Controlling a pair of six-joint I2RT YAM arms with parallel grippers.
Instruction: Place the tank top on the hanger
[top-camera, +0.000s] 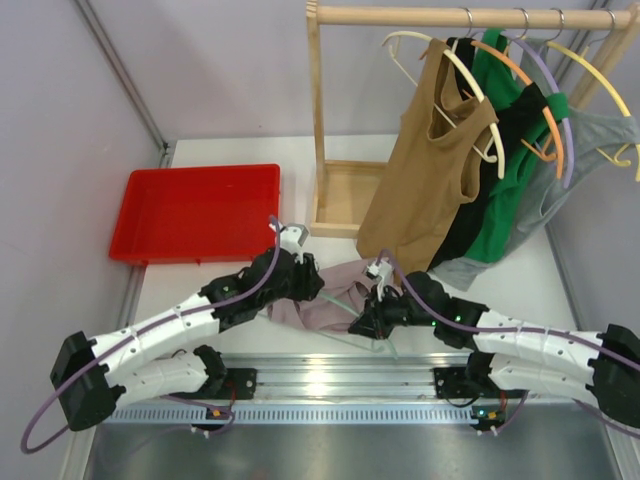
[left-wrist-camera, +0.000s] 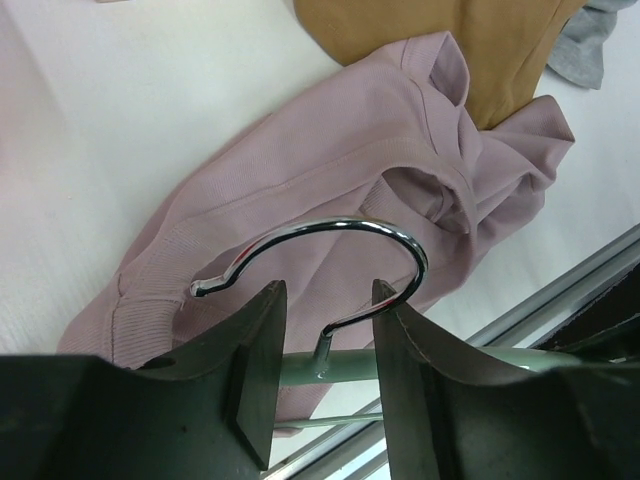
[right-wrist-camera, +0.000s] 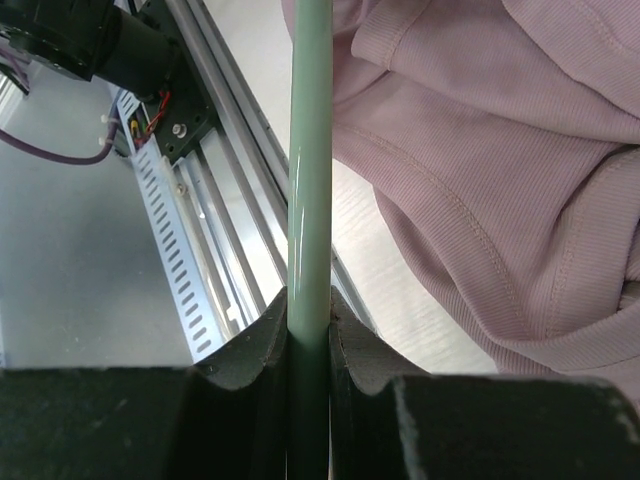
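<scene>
On the white table (top-camera: 170, 285), near its front edge, the tank top (top-camera: 318, 306) lies crumpled. The right gripper (right-wrist-camera: 308, 300) clamps the hanger (right-wrist-camera: 310, 180). The left gripper (left-wrist-camera: 328, 290) stands parted astride the hook (left-wrist-camera: 330, 228) stem.

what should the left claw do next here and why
Probably close the left claw on the hanger at the hook's stem, so the right claw can let go and take a new grip. Its jaws stand open around the hook's stem, gripping nothing. The right claw is clamped on the mint-green hanger, and the top lies loose on the table, not yet on the hanger.
</scene>
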